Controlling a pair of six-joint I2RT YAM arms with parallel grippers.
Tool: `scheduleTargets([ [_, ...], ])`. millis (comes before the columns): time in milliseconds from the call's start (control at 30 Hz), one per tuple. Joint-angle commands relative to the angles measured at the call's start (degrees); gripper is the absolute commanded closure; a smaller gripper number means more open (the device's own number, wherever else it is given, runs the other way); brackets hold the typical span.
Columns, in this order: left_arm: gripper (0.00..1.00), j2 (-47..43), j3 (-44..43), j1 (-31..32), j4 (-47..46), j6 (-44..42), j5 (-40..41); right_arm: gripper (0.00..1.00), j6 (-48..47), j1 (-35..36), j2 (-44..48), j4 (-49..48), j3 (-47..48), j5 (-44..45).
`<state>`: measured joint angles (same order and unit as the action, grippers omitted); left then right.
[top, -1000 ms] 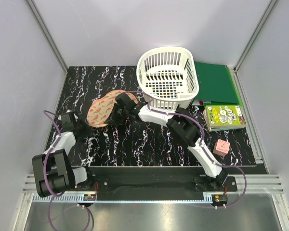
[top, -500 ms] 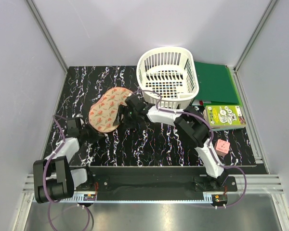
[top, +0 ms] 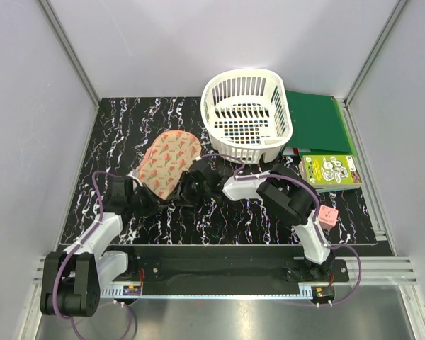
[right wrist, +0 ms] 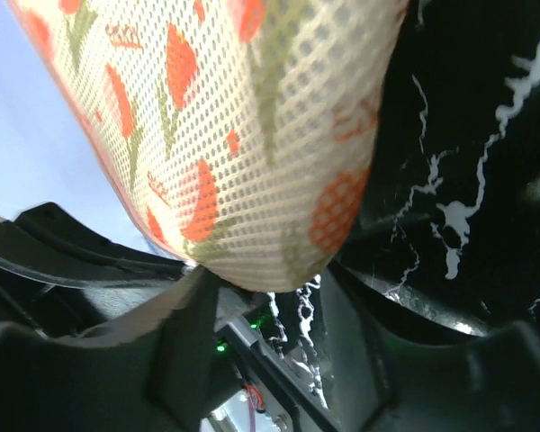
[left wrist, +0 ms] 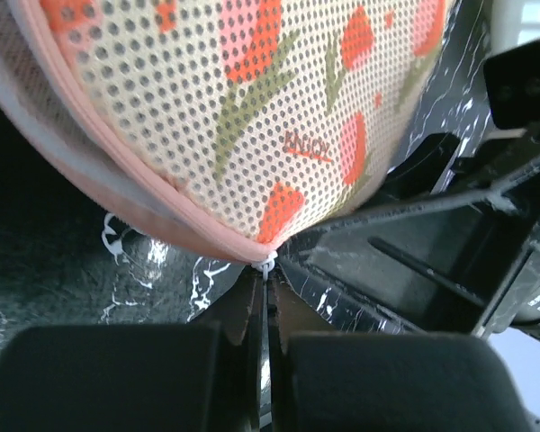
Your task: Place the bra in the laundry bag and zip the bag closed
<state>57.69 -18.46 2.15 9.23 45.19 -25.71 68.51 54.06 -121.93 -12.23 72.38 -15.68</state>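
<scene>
The laundry bag (top: 168, 161), peach-pink mesh with a red-green print, lies left of the middle of the table, its near end raised between both grippers. My left gripper (top: 147, 201) is at the bag's near left edge. In the left wrist view it (left wrist: 266, 290) is shut on the small white zipper pull (left wrist: 267, 266) at the bag's pink trim (left wrist: 162, 216). My right gripper (top: 188, 190) is at the near right end. In the right wrist view its fingers (right wrist: 193, 333) are half open around the bag's rounded end (right wrist: 252, 180). The bra is not in view.
A white slotted basket (top: 246, 117) stands behind the right arm. A green folder (top: 316, 122) and a book (top: 331, 172) lie at the right. A pink cube (top: 326, 216) sits by the right arm's base. The table top (top: 127, 120) is black marble pattern.
Both grippers have drawn toward the near edge. The left one moved right to the bag's near end. The bag shifted slightly right and turned more upright.
</scene>
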Motion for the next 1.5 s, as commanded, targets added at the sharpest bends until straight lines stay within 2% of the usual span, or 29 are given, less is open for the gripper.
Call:
scheduleTargets([
  [0,1.00,-1.44,1.23,0.92,-1.68,1.04,-1.53,0.52,4.88,-0.19,1.17,-7.81,-1.62,2.49],
  [100,1.00,-0.83,1.58,0.92,-1.76,0.34,-1.53,0.54,4.36,-0.10,1.87,-8.60,-3.12,3.82],
  [200,1.00,-0.74,1.76,1.01,-1.68,-0.01,-1.53,0.47,2.42,-0.19,2.83,-8.60,-3.30,3.64],
  [233,1.00,-0.74,1.93,1.01,-1.76,-0.01,-1.62,0.42,1.90,-0.19,3.19,-8.60,-3.38,3.55],
  [333,1.00,-1.00,1.94,1.01,-1.76,0.16,-2.41,0.38,1.37,-0.27,3.98,-8.60,-3.82,4.60],
  [500,1.00,-3.02,2.81,1.54,-1.85,0.78,-2.94,0.39,1.19,-0.45,2.66,-8.07,-1.98,4.52],
  [667,1.00,-3.55,3.69,1.54,-1.68,0.78,-2.68,0.44,0.05,-0.63,3.10,-7.72,-1.89,5.84],
  [800,1.00,-3.20,3.60,1.54,-1.68,0.51,-2.41,0.53,-2.50,-1.15,2.84,-7.81,-1.63,6.98],
  [833,1.00,-3.11,3.60,1.54,-1.85,0.69,-2.41,0.60,-3.37,-1.33,2.49,-8.07,-1.37,6.81],
  [900,1.00,-3.02,3.61,1.54,-1.85,0.69,-2.67,0.69,-5.40,-1.50,2.31,-9.12,-1.36,7.24],
  [933,1.00,-3.02,3.69,1.54,-1.85,0.69,-2.59,0.78,-6.01,-1.59,2.40,-10.26,-1.36,7.42],
  [1000,1.00,-3.29,3.61,1.54,-1.85,0.78,-2.32,0.88,-7.07,-1.77,2.31,-11.06,-1.54,7.16],
  [1033,1.00,-3.11,3.52,1.54,-1.85,0.78,-2.06,1.00,-7.25,-1.77,2.66,-11.76,-2.06,6.90],
  [1333,1.00,-0.13,0.36,-1.00,0.52,-1.94,1.72,1.00,-7.95,-3.96,6.70,-9.04,-8.47,10.15],
  [1467,1.00,1.28,-1.49,-8.10,3.42,-5.54,3.04,1.00,-11.46,-6.51,6.97,-8.69,-8.66,5.15],
])
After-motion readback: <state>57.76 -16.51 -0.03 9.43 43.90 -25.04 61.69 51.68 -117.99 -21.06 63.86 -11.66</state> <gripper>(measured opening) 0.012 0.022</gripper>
